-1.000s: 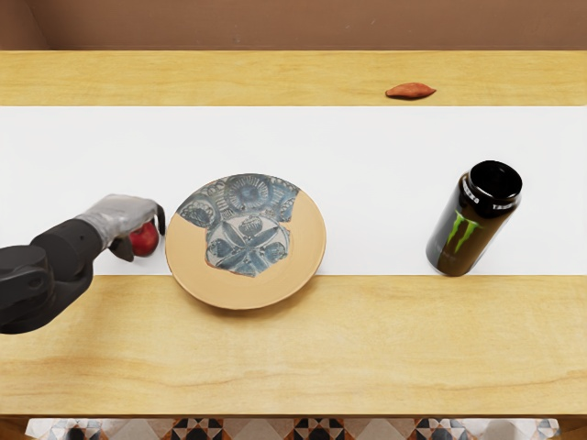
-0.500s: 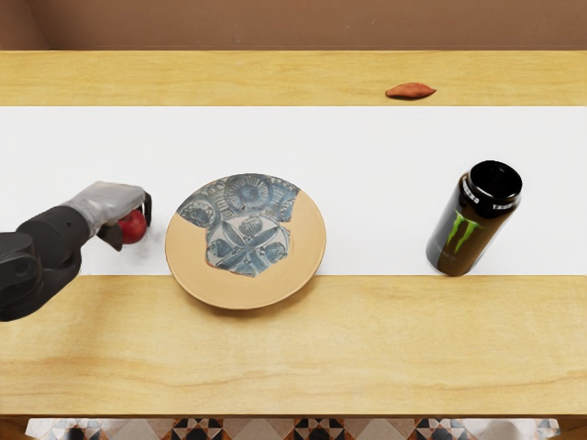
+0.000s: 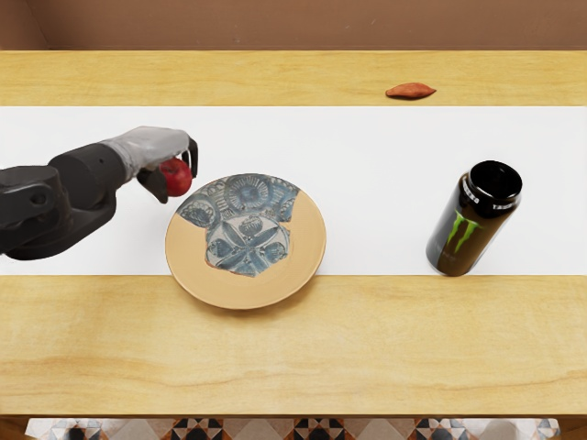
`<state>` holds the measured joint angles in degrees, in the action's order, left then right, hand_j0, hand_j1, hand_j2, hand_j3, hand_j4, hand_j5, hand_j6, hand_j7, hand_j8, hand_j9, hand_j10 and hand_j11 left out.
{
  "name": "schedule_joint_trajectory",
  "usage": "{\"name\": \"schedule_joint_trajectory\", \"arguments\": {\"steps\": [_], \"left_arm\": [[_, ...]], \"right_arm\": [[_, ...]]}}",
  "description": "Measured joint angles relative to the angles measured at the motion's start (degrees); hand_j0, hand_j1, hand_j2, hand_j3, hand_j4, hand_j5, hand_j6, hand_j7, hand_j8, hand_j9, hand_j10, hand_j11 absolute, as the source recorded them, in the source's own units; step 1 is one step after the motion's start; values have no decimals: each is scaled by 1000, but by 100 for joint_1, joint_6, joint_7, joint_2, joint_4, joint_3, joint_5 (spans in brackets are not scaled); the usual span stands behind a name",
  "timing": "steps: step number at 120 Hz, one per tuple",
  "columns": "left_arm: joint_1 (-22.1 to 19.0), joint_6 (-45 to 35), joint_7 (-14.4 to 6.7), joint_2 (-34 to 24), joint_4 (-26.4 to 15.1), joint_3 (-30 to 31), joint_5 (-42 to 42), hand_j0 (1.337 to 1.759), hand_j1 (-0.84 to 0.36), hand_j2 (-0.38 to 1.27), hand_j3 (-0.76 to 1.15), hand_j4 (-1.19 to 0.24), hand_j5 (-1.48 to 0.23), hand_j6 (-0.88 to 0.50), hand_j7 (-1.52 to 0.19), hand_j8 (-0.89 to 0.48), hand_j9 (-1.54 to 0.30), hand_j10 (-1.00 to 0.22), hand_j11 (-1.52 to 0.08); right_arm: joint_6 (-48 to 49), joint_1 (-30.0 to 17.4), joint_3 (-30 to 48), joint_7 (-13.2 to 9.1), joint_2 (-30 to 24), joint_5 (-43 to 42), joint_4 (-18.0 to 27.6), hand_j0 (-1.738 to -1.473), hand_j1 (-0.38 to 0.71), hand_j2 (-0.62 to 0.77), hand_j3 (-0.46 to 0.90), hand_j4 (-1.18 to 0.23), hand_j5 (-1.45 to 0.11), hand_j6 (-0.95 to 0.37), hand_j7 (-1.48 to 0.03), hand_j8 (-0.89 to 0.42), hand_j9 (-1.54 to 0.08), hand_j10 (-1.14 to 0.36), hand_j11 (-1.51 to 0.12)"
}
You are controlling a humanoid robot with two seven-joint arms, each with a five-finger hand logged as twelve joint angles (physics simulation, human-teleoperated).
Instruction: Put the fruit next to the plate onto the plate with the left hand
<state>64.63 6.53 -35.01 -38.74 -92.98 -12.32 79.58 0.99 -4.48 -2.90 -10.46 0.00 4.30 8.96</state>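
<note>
The grey five-finger left hand [image 3: 158,156] is gripping the small round red fruit [image 3: 177,175] with its fingers curling around it. Half a second ago the fruit was lower, beside the round tan patterned plate [image 3: 307,266]. Now it is hanging at the plate's upper-left rim, so the lift is working and carrying inward is probably next.

Light wooden bench [image 3: 293,348] crossed by a white runner [image 3: 385,156]; plain brown wall [image 3: 293,23] behind, patterned floor tiles [image 3: 312,429] below.

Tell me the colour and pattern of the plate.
The plate has a tan-orange rim and a blue-grey floral relief across its middle and upper part, seen in the head view.
</note>
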Motion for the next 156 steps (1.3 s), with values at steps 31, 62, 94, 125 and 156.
{"name": "schedule_joint_trajectory", "arguments": {"steps": [31,62,94,125,156], "left_arm": [[1,59,0,755,8,19,-234,1652,-313,461,0,-600,-1051,-345,-984,-386,-982,-722,-983],[-258,61,-1,938,106,73,-219,1654,-323,478,0,-605,-1062,-349,-995,-390,-972,-724,-972],[-255,20,1,896,121,14,-216,1656,-32,217,0,-342,-555,-230,-525,-248,-515,-386,-515],[-100,683,1,-185,87,-771,-1921,1658,217,67,0,-120,-185,-89,-176,-94,-173,-132,-173],[-127,2590,1,-1758,71,-1754,-5580,1658,294,23,0,-52,-73,-44,-70,-45,-69,-55,-69]], "right_arm": [[3,0,0,0,0,0,0,-1658,-349,0,0,0,0,0,0,0,0,0,0],[6,0,0,0,0,0,0,-1658,-349,0,0,0,0,0,0,0,0,0,0],[6,0,0,0,0,0,0,-1658,-349,0,0,0,0,0,0,0,0,0,0],[6,0,0,0,0,0,0,-1658,-349,0,0,0,0,0,0,0,0,0,0],[6,0,0,0,0,0,0,-1658,-349,0,0,0,0,0,0,0,0,0,0]]}}
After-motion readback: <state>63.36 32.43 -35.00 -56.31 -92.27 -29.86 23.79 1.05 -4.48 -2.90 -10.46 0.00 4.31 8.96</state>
